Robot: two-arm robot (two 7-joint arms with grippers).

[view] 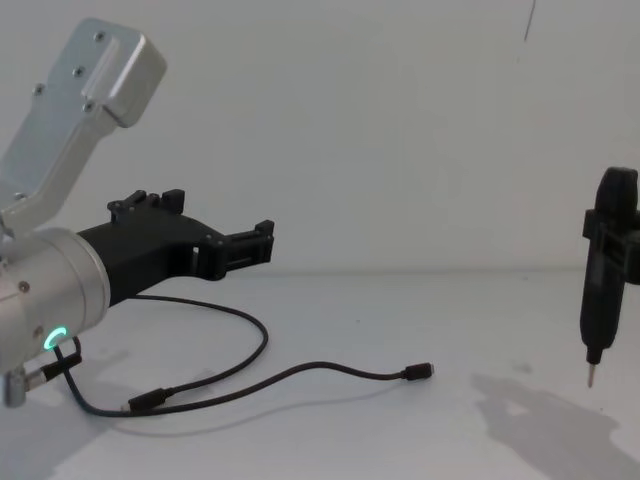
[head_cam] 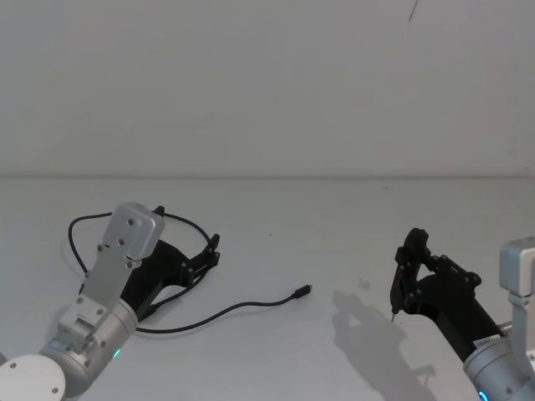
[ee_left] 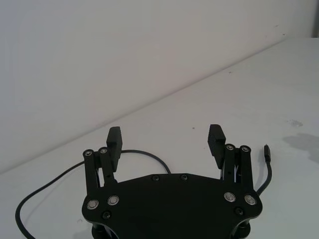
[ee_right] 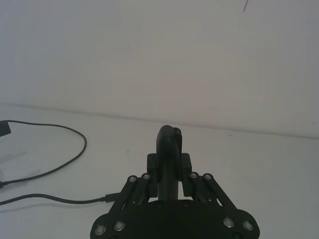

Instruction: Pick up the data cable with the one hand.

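The data cable (head_cam: pixel 234 308) is a thin black cord that lies loosely curved on the white table, one small plug (head_cam: pixel 303 291) pointing right. My left gripper (head_cam: pixel 188 230), the black angular one hand on a silver wrist, is open and empty. In the chest view it (view: pixel 220 218) hovers above the table over the cable (view: pixel 300 373). In the left wrist view a bend of the cable (ee_left: pixel 144 152) runs on the table just beyond the gripper (ee_left: pixel 165 137). My right gripper (head_cam: pixel 411 251) stands off to the right, shut on a slim black pin-tipped tool (view: pixel 600 290).
The white table (head_cam: pixel 334 217) meets a plain white wall at the back. The right wrist view has the cable (ee_right: pixel 75 137) off to one side of the right gripper (ee_right: pixel 169 167), a plug (ee_right: pixel 107 199) close to its base.
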